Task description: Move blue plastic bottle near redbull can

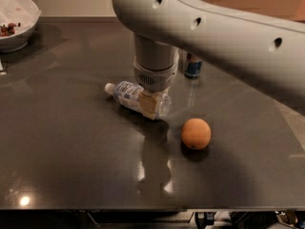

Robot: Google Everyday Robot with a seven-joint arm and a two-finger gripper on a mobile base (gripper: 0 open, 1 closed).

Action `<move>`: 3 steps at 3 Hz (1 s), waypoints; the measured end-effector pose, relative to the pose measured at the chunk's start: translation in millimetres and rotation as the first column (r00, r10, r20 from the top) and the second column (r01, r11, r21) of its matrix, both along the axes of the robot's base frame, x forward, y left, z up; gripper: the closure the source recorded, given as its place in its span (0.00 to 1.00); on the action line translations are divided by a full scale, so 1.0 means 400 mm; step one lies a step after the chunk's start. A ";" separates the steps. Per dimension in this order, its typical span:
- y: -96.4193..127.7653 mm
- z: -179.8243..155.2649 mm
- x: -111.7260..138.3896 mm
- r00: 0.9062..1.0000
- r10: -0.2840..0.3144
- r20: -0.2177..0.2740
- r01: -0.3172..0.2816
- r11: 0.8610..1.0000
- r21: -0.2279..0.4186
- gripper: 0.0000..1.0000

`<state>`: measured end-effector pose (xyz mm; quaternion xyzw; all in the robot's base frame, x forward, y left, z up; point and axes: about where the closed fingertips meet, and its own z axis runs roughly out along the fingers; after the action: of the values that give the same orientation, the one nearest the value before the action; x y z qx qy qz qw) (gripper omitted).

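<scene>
Gripper point(151, 103) was down on the blue plastic bottle point(125, 92), mid-table.

The bottle lay on its side on the dark table point(71, 166), white cap pointing left, far end under the wrist. The gripper was clamped across the bottle's right half, and a tan finger pad point(148, 107) pressed on its near side (the other finger was hidden behind the bottle). The redbull can point(193, 66) stood upright behind and to the right, partly covered by the arm point(224, 32), apart from the bottle. An orange point(196, 133) sat in front and right of the bottle, not touching. A white bowl point(16, 20) was at the far left corner.
</scene>
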<state>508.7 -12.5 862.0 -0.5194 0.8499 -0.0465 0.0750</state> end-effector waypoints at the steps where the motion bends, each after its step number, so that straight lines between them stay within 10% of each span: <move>1: -0.061 0.008 0.034 0.996 0.082 -0.026 -0.082 0.997 0.000 1.00; 3: -0.168 0.013 0.107 0.980 0.191 -0.060 -0.190 0.982 0.023 1.00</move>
<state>551.4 -79.7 867.1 -0.5989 0.7986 -0.0156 0.0573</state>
